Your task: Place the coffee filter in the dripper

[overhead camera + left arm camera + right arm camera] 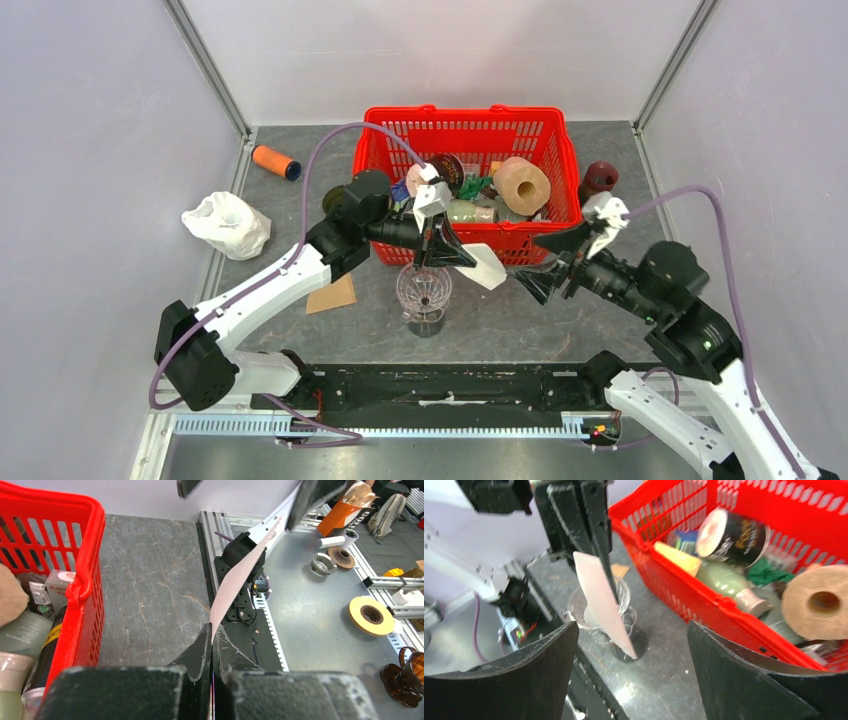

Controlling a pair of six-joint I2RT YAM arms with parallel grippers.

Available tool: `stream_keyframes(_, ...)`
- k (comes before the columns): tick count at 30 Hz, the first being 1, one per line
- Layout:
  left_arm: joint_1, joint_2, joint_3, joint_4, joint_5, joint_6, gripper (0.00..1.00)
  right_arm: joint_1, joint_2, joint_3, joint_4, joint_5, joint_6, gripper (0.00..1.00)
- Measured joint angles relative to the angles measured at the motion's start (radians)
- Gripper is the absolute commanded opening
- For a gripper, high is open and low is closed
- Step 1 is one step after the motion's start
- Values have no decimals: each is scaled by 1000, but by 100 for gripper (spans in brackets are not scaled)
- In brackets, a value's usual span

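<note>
A grey stone-patterned tabletop (300,150) walled in white: the left gripper (443,250) is clamped flat on one edge of the white coffee filter (482,265), which hangs folded above the table, not yet in the clear glass dripper (424,292). From the pinch, the filter's long axis runs out to the robot's right and slants down towards the near edge, so its free end sits just right of the dripper's mouth rather than over it. The left arm is the nearer one, poised almost directly above the cup. The right gripper (548,262) stands spread wide and empty, just beyond the filter's free tip and facing it. The red basket (380,150), packed with a paper roll (522,185) and bottles, stands just behind the dripper and is judged the closest obstruction. An orange spool (276,162), a white bag (227,225) and a brown card (331,296) lie off to the left, well out of the way
</note>
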Motion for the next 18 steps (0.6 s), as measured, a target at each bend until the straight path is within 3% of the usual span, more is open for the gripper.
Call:
stream_keyframes(6, 0, 20, 30, -64, -38, 0, 2, 0, 143, 43, -41, -139, -35, 79)
stream_keyframes(8, 0, 31, 39, -76, -41, 0, 2, 0, 166, 43, -43, -160, -40, 68)
stream_keyframes(11, 0, 40, 42, -91, -41, 3, 2, 0, 175, 43, -40, -168, -46, 42)
stream_keyframes(18, 0, 41, 42, -122, -13, 78, 2, 0, 199, 67, -49, -211, -44, 25)
